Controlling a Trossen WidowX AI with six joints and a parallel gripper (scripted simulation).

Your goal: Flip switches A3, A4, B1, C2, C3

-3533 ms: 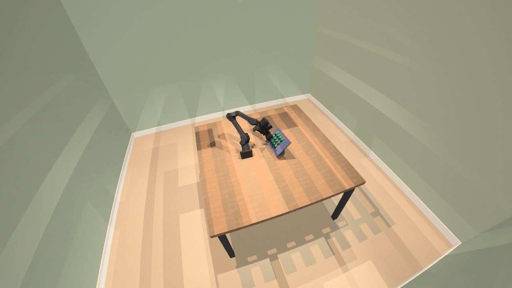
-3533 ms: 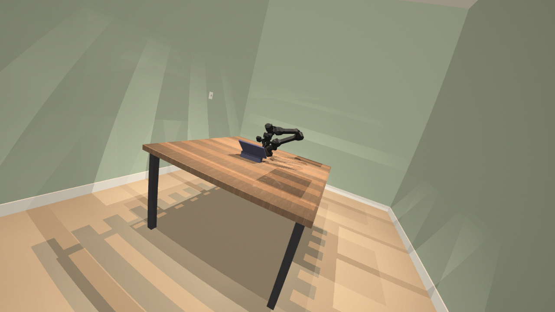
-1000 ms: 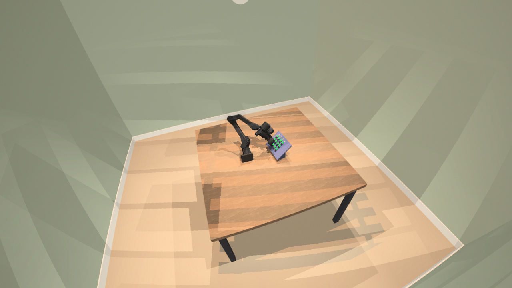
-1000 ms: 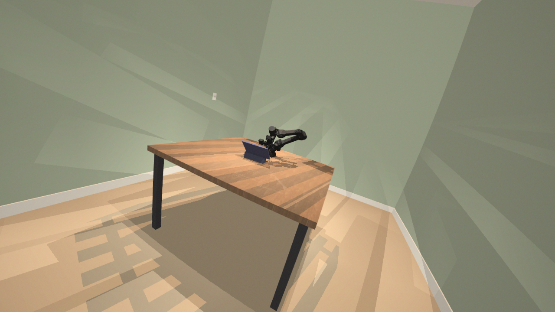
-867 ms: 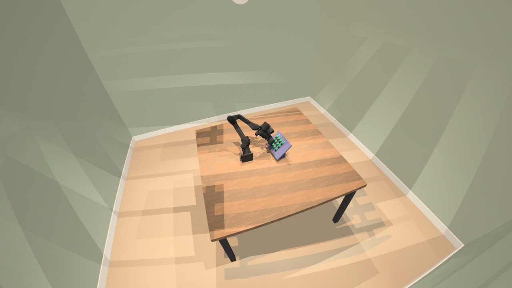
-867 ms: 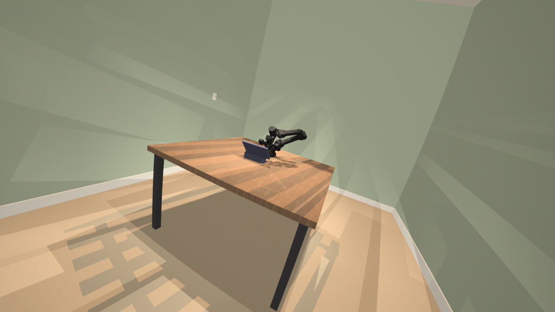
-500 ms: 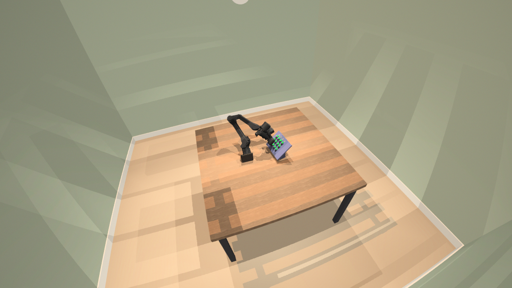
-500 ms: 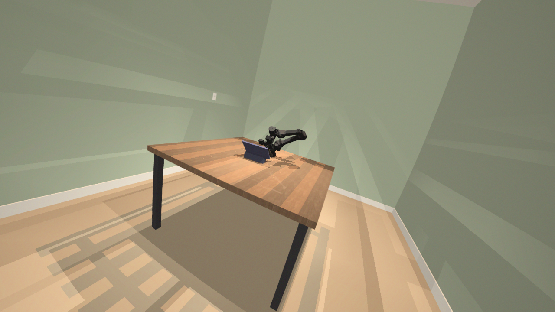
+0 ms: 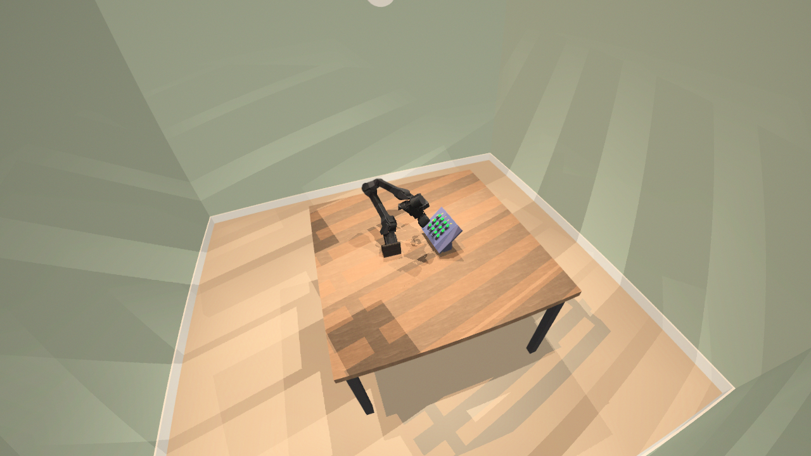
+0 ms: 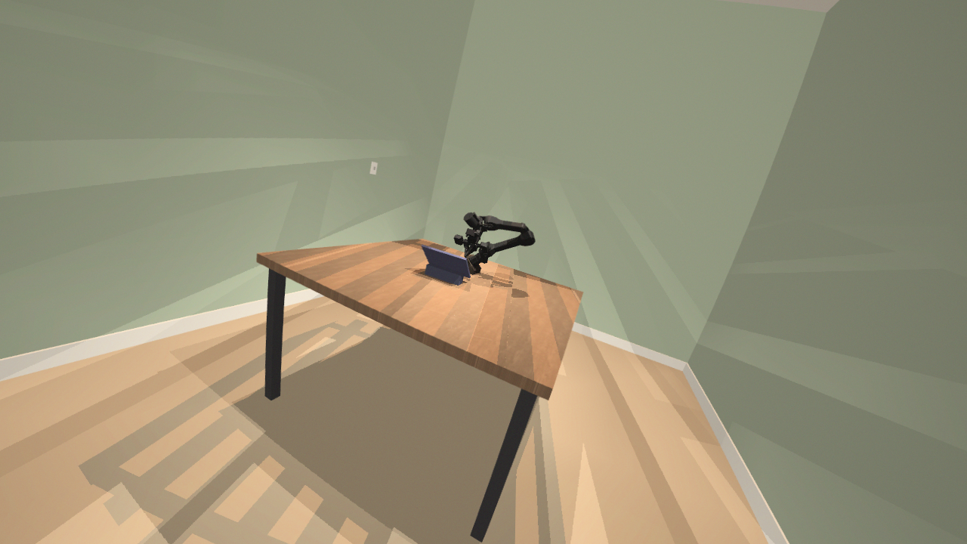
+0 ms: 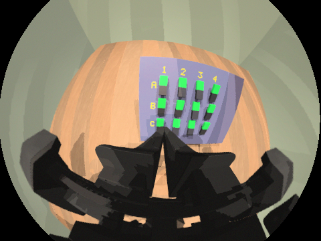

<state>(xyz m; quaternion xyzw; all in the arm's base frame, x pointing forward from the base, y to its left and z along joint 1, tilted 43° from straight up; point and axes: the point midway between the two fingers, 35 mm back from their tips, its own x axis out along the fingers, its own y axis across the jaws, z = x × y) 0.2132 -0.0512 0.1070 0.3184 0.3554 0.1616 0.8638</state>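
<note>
Striped wooden tabletop (image 9: 453, 294) on dark legs, green walls, pale plank floor, tilted purple switch panel (image 11: 192, 103) stood beside the arm, hand (image 11: 162, 135) clenched on nothing, tips at the panel's near-left corner
</note>
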